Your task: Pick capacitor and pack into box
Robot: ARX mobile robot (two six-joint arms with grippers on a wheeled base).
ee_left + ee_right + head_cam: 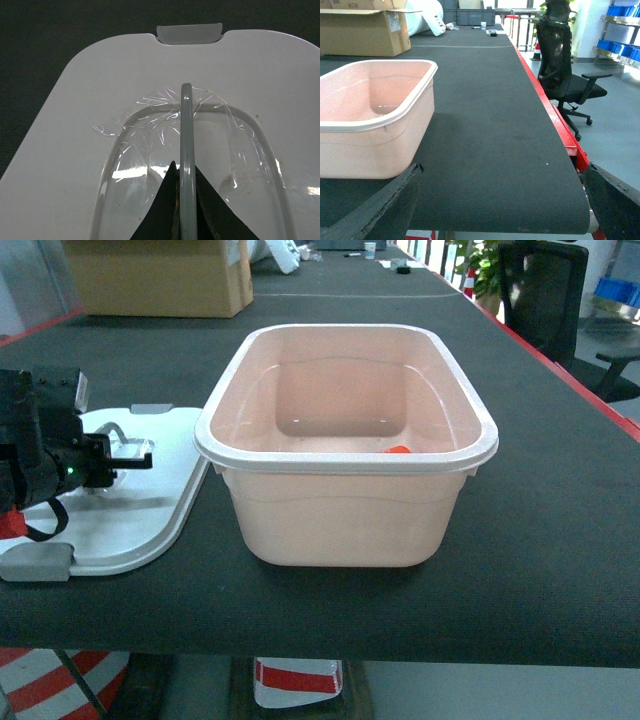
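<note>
Fingers of my left gripper (184, 200) are pinching the lid's handle (186, 130) beside the box (345, 455); right fingers are spreading. Capacitor (398, 450) is lying inside, so I'm judging lidding next.

Head camera looks forward and down across the table (560, 540). Left wrist view sits close above the lid (100, 100). Right wrist looks low along the table's right edge, apparently level; it and the head camera share the box (345, 455).
</note>
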